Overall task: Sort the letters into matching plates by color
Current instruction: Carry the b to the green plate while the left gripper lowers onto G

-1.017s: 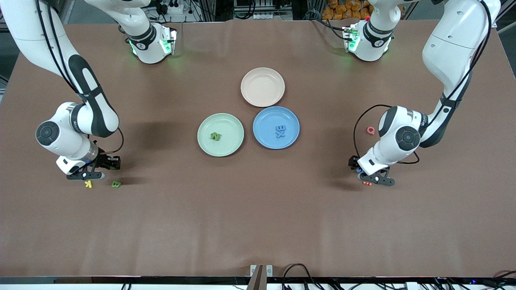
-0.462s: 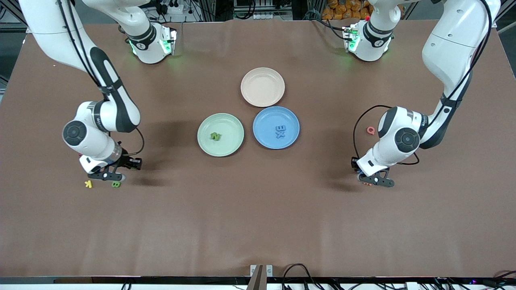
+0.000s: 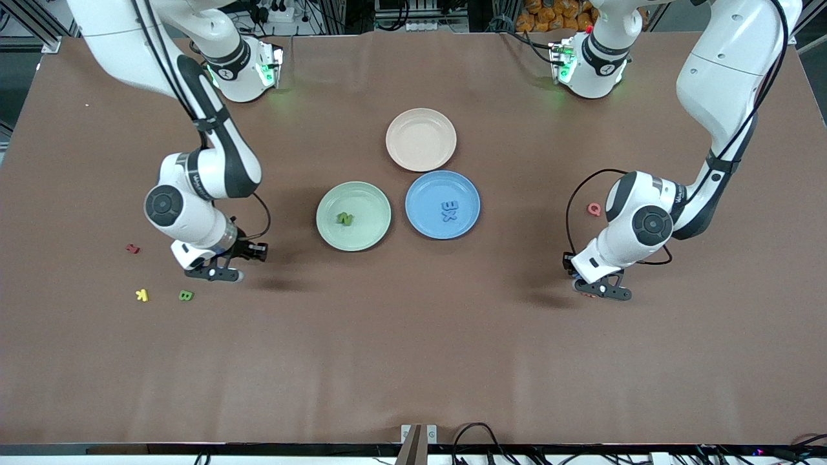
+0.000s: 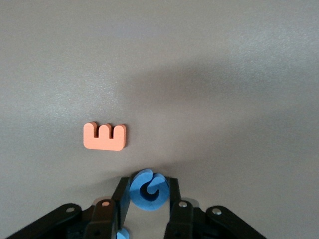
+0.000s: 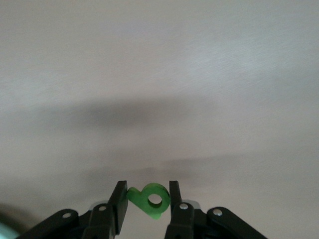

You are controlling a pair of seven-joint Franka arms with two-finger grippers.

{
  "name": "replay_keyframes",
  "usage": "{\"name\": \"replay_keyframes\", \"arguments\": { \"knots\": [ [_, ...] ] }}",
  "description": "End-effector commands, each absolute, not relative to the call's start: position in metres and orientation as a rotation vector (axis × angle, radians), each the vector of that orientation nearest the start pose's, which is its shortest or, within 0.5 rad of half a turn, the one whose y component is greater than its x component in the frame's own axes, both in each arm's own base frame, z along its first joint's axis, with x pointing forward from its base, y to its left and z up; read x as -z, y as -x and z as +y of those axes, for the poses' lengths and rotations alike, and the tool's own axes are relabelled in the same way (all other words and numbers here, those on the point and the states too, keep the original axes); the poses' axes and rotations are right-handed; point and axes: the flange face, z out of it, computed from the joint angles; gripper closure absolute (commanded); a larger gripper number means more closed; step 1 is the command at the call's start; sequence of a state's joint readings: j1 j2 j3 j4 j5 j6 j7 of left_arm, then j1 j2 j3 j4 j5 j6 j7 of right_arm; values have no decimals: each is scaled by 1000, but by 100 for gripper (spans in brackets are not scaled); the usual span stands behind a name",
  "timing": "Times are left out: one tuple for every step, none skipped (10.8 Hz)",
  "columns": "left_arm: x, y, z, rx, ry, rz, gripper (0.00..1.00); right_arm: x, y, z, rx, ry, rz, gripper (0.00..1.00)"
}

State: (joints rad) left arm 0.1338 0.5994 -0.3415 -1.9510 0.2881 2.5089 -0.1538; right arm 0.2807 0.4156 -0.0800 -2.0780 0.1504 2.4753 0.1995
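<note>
My right gripper (image 3: 219,274) is shut on a small green letter (image 5: 152,199) and holds it above bare table, between the green B (image 3: 186,295) and the pale green plate (image 3: 323,216). A green N (image 3: 345,219) lies in that plate. The blue plate (image 3: 420,194) holds two blue letters (image 3: 450,210). My left gripper (image 3: 601,289) is low over the table at the left arm's end, shut on a round blue letter (image 4: 149,190). A second bit of blue (image 4: 122,234) shows under one finger.
An orange E (image 4: 104,137) lies on the table just ahead of my left gripper. A pinkish-red Q (image 3: 594,209) lies nearby. A yellow K (image 3: 142,295) and a red letter (image 3: 132,248) lie at the right arm's end. An empty beige-pink plate (image 3: 420,139) stands beside the blue plate.
My right arm has lifted away from the yellow K and green B and moved toward the plates with the green letter. My left gripper has barely moved.
</note>
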Motion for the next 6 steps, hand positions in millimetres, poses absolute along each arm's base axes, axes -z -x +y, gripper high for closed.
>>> {"name": "replay_keyframes", "arguments": {
  "knots": [
    [-211, -615, -135, -45, 3128, 342, 100, -237, -555, 175, -69, 3066, 183, 80],
    [-216, -615, -145, -76, 3129, 302, 100, -238, -548, 198, -71, 3067, 185, 81],
    [-220, -614, -160, -83, 3127, 280, 100, -239, -539, 223, -72, 3069, 187, 81],
    [-220, -611, -172, -82, 3129, 229, 100, -239, -533, 241, -73, 3069, 187, 81],
    [-222, -607, -186, -90, 3130, 200, 100, -237, -525, 260, -76, 3071, 186, 81],
    [-226, -602, -203, -99, 3140, 163, 100, -237, -519, 275, -77, 3072, 193, 81]
  ]
}}
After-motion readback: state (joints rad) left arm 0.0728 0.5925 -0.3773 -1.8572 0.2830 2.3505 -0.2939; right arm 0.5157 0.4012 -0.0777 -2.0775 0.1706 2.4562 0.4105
